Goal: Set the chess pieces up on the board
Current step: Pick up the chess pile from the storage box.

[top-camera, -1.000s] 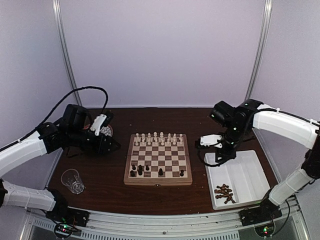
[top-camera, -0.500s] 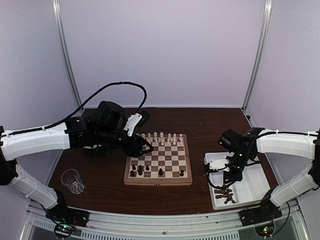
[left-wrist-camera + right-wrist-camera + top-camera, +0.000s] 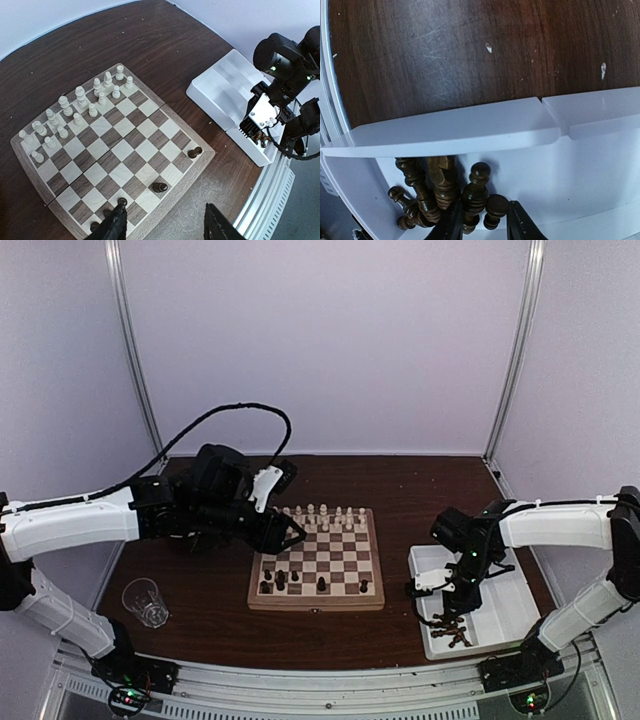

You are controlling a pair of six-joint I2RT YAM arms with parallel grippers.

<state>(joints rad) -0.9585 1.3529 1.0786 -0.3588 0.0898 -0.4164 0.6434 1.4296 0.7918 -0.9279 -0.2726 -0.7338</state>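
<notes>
**Board half set, R gripper down in tray**

Dark wood table is carrying the board at centre: tan/brown checks, pale border, mid rows bare. A white tray is sitting just R of it, not touching, close to the table's R edge. The L gripper is hovering over the board's far-L corner, fingers wide, nothing btwn. The R gripper is dipping into the tray's near end, fingers narrow either side of a dark piece; can't tell if it's gripping. A clear cup is standing front L. Cream white pieces are filling the far two rows, and a few dark men are standing along the near row. The tray pile is lying tangled, part hidden by the tray wall in the wrist view.
</notes>
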